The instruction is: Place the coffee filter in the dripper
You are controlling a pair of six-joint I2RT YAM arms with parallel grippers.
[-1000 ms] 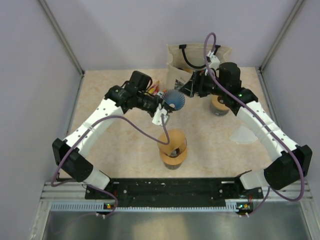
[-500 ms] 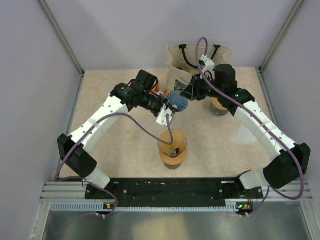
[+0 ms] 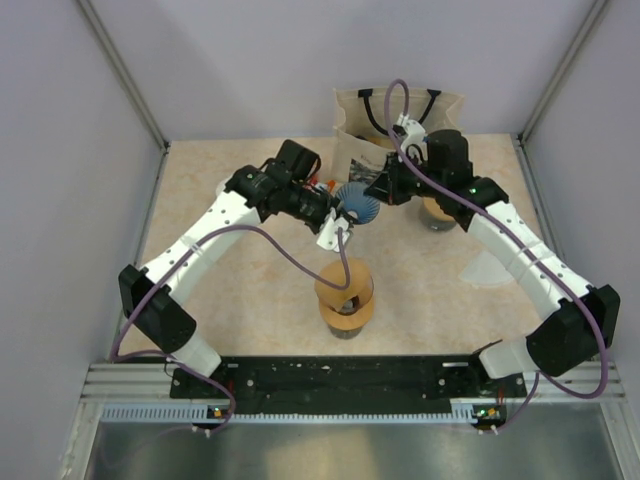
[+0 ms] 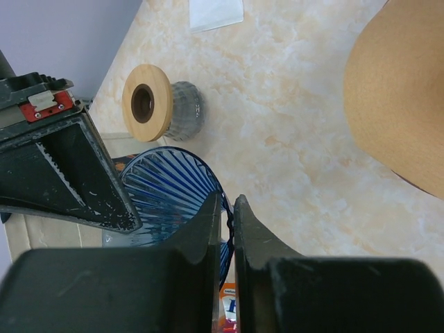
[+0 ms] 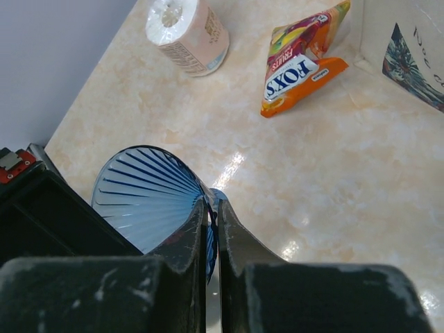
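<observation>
The dripper, a blue ribbed glass cone, hangs above the back middle of the table between both grippers. My right gripper is shut on its rim. My left gripper straddles the opposite rim, its fingers slightly parted with a thin gap beside the glass. From above, the left gripper is on the dripper's left and the right gripper on its right. A white fan-shaped paper, which looks like the coffee filter, lies flat on the table at the right and shows far off in the left wrist view.
A tan cone on a wood-collared glass stand is at the front centre. A second glass stand with a wooden collar sits under the right arm. A cloth bag stands at the back. A candy packet and a paper roll lie left of the dripper.
My right gripper has closed onto the dripper's rim. The left gripper's fingers have eased slightly apart, and both arms shifted a little with the dripper.
</observation>
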